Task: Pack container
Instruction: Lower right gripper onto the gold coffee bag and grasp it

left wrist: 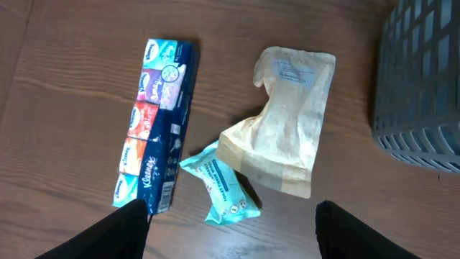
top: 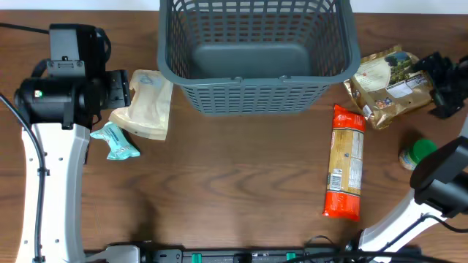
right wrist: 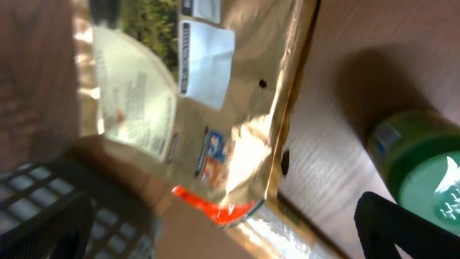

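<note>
Left gripper (left wrist: 231,216) hangs partly open above a tan pouch (left wrist: 284,122) and teal packet (left wrist: 223,191); right gripper (right wrist: 219,216) gapes over a gold bag (right wrist: 208,93). I see the basket (top: 256,95) between both, just right of the pouch.

Overhead shows me the whole desk (top: 219,190) straight down. Left wrist overlooks its left edge; right wrist hugs the far-right corner.

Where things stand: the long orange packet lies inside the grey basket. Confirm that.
Not right. The overhead view shows the long orange packet lying on the table, outside the grey basket, which holds nothing.
</note>
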`<act>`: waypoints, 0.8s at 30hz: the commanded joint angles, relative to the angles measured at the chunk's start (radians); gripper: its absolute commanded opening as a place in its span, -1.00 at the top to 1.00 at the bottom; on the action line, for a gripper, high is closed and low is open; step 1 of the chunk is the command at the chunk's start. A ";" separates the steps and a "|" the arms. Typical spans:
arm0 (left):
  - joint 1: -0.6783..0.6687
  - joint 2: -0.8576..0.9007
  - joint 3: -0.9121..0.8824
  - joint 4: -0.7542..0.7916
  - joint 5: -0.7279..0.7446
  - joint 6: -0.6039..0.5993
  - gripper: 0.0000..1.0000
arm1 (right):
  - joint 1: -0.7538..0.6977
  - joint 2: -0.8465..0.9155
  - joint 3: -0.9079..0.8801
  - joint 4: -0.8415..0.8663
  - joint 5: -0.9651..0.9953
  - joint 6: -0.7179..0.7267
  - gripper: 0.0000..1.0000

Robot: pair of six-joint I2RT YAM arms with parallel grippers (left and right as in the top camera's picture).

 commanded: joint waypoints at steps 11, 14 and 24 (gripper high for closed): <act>0.004 0.005 0.011 -0.004 -0.008 0.006 -0.47 | 0.003 -0.001 -0.391 0.438 -0.214 -0.188 -0.99; 0.004 0.005 0.011 -0.004 -0.008 0.006 -0.47 | 0.008 -0.001 -0.450 0.540 -0.264 -0.212 -0.99; 0.004 0.005 0.011 -0.004 -0.008 0.006 -0.47 | 0.016 0.000 -0.570 0.736 -0.280 -0.216 -0.99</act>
